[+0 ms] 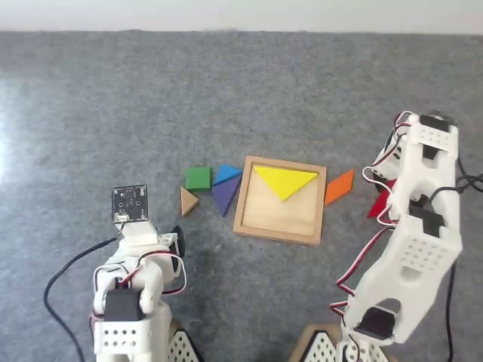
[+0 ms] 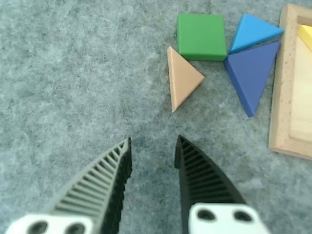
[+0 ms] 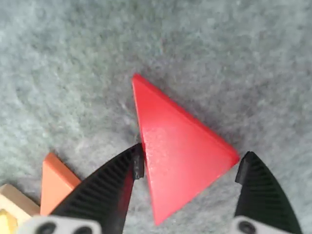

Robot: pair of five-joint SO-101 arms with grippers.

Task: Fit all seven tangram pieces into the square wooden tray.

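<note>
The right end effector (image 3: 191, 163), spread open, straddled the red triangle (image 3: 170, 126) at 3 o'clock of the square wooden tray (image 1: 240, 205), beside the orange parallelogram (image 1: 339, 186). Only the yellow triangle (image 1: 284, 181) lay inside; the green square (image 1: 198, 178), light blue triangle (image 1: 226, 175), dark blue triangle (image 1: 225, 196) and tan triangle (image 1: 188, 200) lay at 9 o'clock, near the open left end effector (image 2: 153, 141).

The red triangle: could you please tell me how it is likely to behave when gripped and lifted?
The red triangle looks like a stiff flat block, so it probably won't flex. Its slanted edges may make it twist in the right gripper. Lying flat on the grey mat, it shouldn't roll.
</note>
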